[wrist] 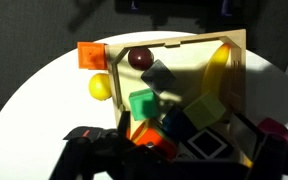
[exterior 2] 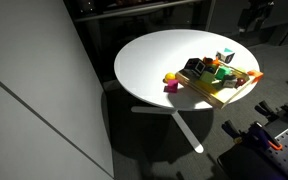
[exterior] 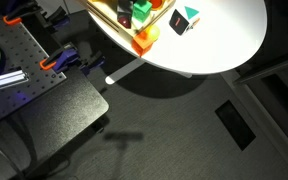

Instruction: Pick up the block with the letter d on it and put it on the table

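The gripper [wrist: 179, 147] is hanging over the wooden tray [wrist: 184, 43] on the table [exterior 2: 144, 60], its jaws spread wide and gripping nothing. No letter is showing legibly on any block, so which one bears the d cannot be told. Inside the tray a green block [wrist: 142, 103] and a blue block [wrist: 206, 110] are lying. An orange block [wrist: 91, 55] and a yellow ball [wrist: 101, 87] are sitting just outside the tray's edge.

Through the wrist camera I saw the hand [wrist: 177, 148]: matte black throughout, with two chunky, blocky fingers [wrist: 96, 152] whose edges looked rounded. Shadow swallowed any finer detail on it.
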You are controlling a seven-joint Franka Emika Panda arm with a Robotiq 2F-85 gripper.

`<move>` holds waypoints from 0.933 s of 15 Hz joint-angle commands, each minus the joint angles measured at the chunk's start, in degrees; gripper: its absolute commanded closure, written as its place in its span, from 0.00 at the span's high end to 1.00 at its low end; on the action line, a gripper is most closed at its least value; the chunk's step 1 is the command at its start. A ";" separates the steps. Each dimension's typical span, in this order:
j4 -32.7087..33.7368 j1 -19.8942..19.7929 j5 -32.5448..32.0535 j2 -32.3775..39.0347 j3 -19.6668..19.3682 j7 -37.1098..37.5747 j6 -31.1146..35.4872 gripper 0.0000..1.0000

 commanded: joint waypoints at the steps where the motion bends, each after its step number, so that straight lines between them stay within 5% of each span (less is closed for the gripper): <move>1: 0.08 0.12 -0.01 0.00 -0.11 0.02 -0.12 1.00; 14: 0.72 1.40 0.63 4.83 0.97 -0.21 5.76 1.00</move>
